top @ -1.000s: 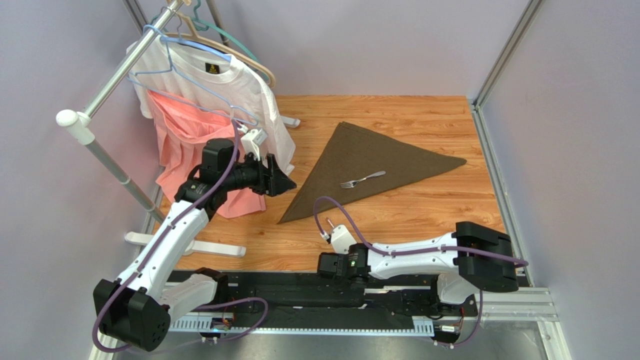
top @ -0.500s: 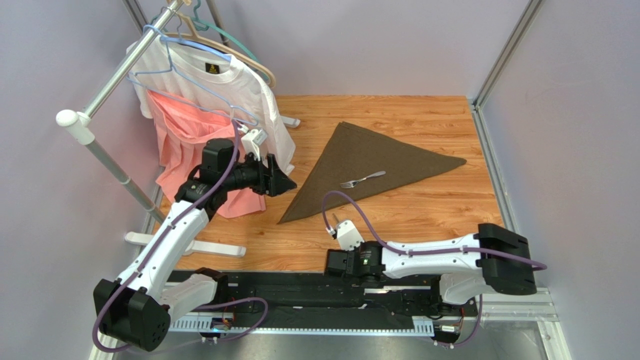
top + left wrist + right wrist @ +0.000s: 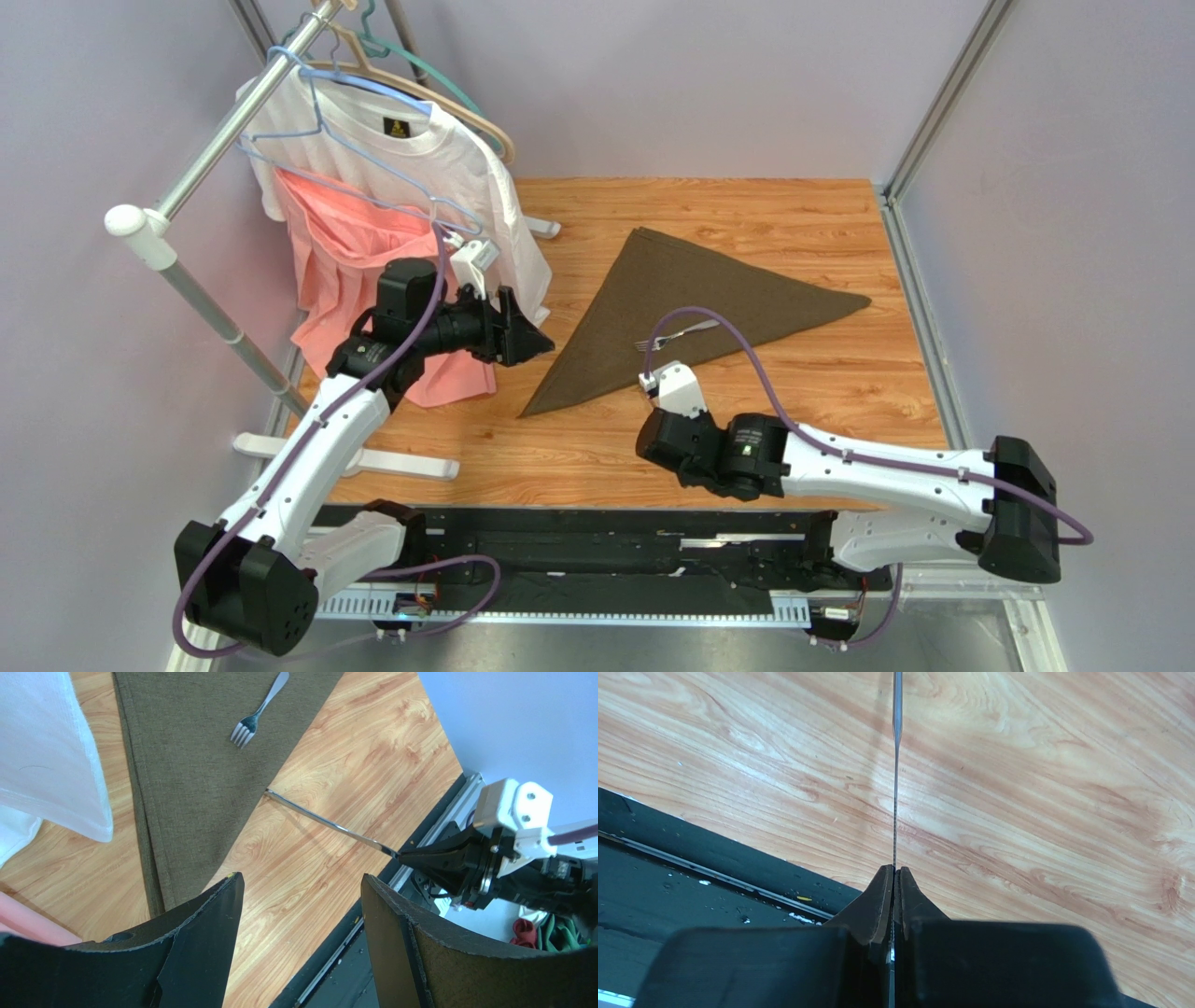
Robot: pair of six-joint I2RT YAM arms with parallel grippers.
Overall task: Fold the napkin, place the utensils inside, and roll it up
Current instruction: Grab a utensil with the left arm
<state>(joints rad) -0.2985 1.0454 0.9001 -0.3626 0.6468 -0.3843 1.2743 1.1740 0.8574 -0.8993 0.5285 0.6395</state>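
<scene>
Honestly, the right gripper (image 3: 894, 875) is clamped on just the very end of the knife (image 3: 897, 777) — it could pivot or slip out before reaching the folded napkin (image 3: 189, 763) where the fork (image 3: 260, 710) lies (left gripper (image 3: 302, 880) hangs open, empty).

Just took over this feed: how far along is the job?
Done: the napkin is folded into a triangle and the fork lies on it. In hand: the right gripper is shut on the knife, tip near the napkin's edge; the left gripper is open, empty. Left: knife onto napkin, then rolling.
</scene>
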